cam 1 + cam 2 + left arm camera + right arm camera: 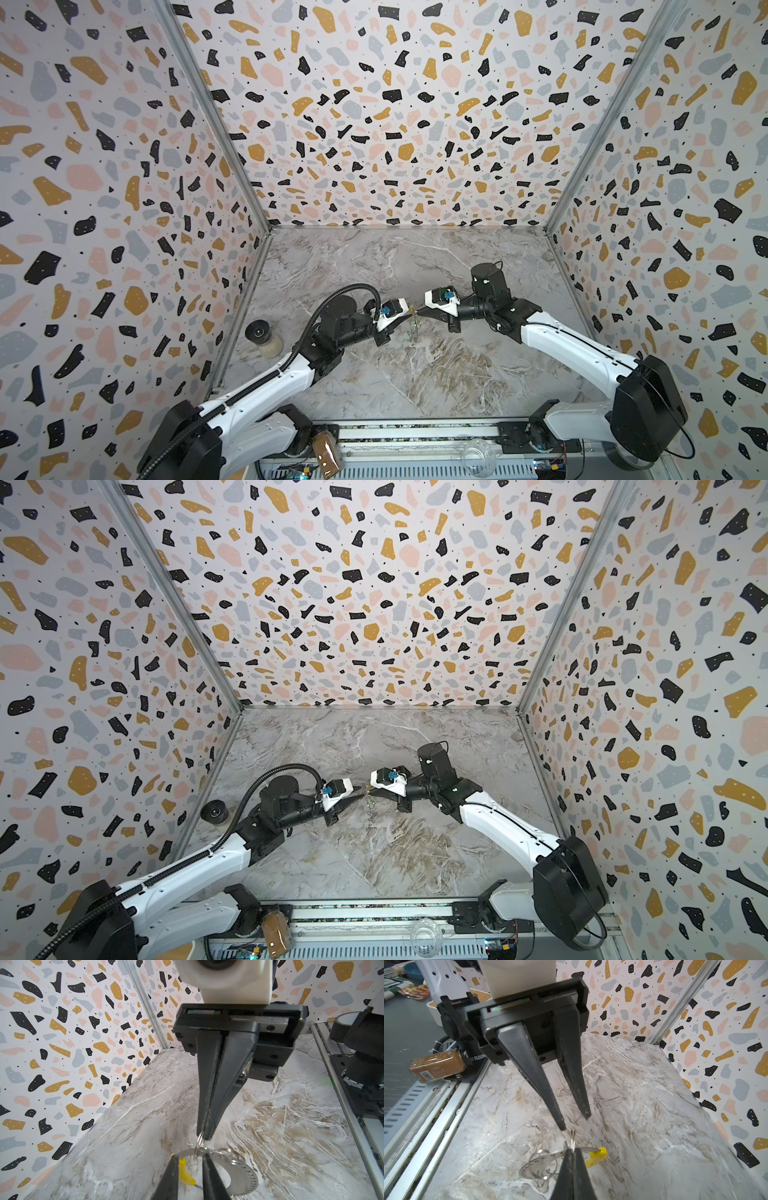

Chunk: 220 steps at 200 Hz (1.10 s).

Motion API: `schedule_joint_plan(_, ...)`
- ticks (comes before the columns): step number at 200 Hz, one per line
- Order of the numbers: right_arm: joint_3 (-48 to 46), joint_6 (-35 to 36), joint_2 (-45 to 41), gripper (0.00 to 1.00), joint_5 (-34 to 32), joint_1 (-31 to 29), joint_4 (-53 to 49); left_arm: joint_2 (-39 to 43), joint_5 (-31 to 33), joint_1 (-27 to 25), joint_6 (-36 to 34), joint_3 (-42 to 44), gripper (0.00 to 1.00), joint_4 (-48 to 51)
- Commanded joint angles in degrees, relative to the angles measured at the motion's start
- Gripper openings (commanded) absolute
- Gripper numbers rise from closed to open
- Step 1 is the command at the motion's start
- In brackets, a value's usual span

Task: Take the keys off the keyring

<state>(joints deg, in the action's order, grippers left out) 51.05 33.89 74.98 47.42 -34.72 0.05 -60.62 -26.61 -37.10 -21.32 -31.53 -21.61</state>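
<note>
Pinching a small split ring point(200, 1144) between fingers pressed tight together, the right gripper point(204, 1136) holds the keyring point(247, 1176) up off the marble surface point(124, 1126). The left gripper point(574, 1122), fingers apart, stands either side of the hoop by its yellow sleeve point(186, 1172). A key is apparently being worked off; next, the left must clamp the hoop. The dangling keys point(414, 329) are barely discernible.

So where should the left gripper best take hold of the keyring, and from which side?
Probably the bare flat band beside the yellow sleeve, pinched across its two faces. The keyring seems to hang from the small split ring held by the right gripper, so the left gripper should come from the opposite side.
</note>
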Motion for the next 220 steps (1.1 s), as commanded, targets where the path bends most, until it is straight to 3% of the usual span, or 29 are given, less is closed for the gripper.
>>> schedule_joint_plan(1,0.19,-0.74,-1.60,0.00,1.76,0.21,0.83,-0.62,-0.84,-0.51,0.10,-0.92,0.22,-2.45)
schedule_joint_plan(113,2.48,-0.14,0.25,0.00,1.34,-0.44,-2.75,-1.23,0.74,-2.14,-5.47,-4.72,0.15,3.76)
schedule_joint_plan(220,4.00,0.30,0.56,0.00,0.93,-1.29,-4.45,-2.76,2.01,-2.27,-11.45,-8.22,0.18,11.50)
